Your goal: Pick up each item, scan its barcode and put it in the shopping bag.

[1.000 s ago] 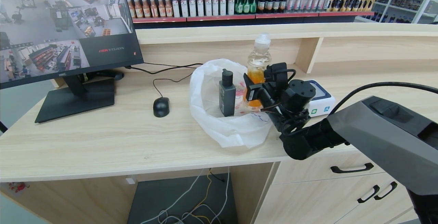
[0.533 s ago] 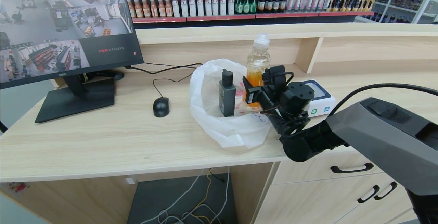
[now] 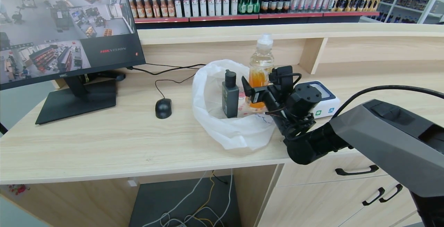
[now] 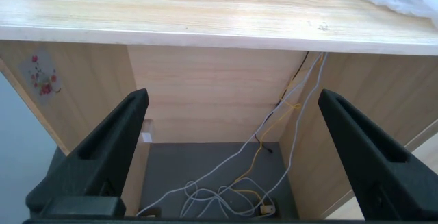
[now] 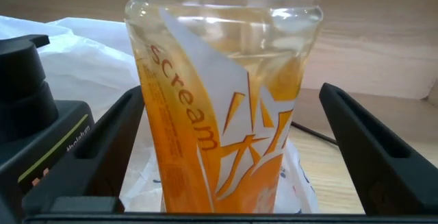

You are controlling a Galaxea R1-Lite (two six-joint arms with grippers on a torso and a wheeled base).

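Looking through the head camera, I see the shopping bag (image 3: 225, 129), a white plastic one, standing open on the wooden counter (image 3: 104, 140), a little right of the middle. Two items stand upright inside it. A dark pump bottle (image 3: 230, 98) is on the left, and just beside it on the right is the orange drink bottle (image 3: 261, 64), clear with a white cap.

The right gripper (image 3: 259, 87) is at the lower half of the orange drink bottle, with its arm coming from the near right. In the right wrist view its fingers (image 5: 102, 148) are spread wide, one on each side of the bottle, so this gripper is released. I cannot tell if the pads touch the plastic. The white bag lies under the bottle and around it.

The left gripper (image 4: 234, 97) is at the near side of the counter, a little higher than its top. Its jaws are also spread wide and nothing is between them. Past it I see the hollow under the counter with loose cables (image 4: 233, 190) on the floor.

A white scanner box (image 3: 326, 103) sits just right of the bag, partly hidden by the right arm. A black mouse (image 3: 163, 108) lies left of the bag, and a monitor (image 3: 66, 29) stands at the far left. A shelf of bottles (image 3: 249, 6) runs along the far wall.
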